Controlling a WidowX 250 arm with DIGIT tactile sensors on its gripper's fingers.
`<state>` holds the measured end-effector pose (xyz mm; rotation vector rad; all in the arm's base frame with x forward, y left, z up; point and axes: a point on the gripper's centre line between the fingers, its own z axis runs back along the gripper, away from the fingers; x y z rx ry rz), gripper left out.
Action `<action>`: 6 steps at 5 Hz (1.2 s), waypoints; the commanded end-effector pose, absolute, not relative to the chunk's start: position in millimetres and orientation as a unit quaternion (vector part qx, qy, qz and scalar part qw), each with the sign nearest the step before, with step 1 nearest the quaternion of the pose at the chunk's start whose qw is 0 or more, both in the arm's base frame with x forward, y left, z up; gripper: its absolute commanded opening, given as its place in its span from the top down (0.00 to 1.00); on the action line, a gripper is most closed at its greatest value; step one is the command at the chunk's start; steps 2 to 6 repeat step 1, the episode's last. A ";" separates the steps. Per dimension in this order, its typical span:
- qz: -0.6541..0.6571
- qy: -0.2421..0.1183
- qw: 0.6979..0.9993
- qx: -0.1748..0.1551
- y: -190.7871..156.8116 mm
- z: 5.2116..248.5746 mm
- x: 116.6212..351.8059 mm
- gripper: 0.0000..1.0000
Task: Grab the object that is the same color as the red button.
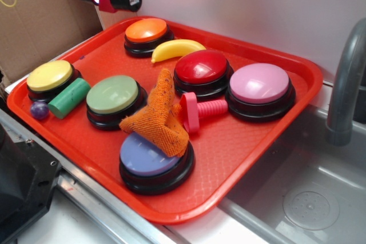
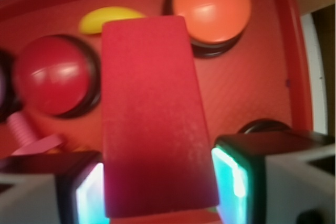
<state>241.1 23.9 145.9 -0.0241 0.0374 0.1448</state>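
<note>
I see the dark red block [image 2: 157, 124], matte and flat-faced, lifted clear above the red tray's [image 1: 240, 141] far left corner, clamped between the gripper's [image 2: 157, 182] pads. The red button [image 1: 201, 67], a glossy dome on a black base, sits mid-tray.

gripper [image 2: 157, 182]: raised above the tray's far edge, pointing down
jaws: closed on the block [image 2: 155, 114]

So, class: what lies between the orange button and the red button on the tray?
The banana, seen in the exterior view, between orange button and red button.
</note>
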 end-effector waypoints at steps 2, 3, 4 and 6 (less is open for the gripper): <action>0.079 -0.023 0.997 -0.007 24.4 164.3 236.7 1.00; 0.079 -0.023 0.997 -0.007 24.4 164.3 236.7 1.00; 0.079 -0.023 0.997 -0.007 24.4 164.3 236.7 1.00; 0.079 -0.023 0.997 -0.007 24.4 164.3 236.7 1.00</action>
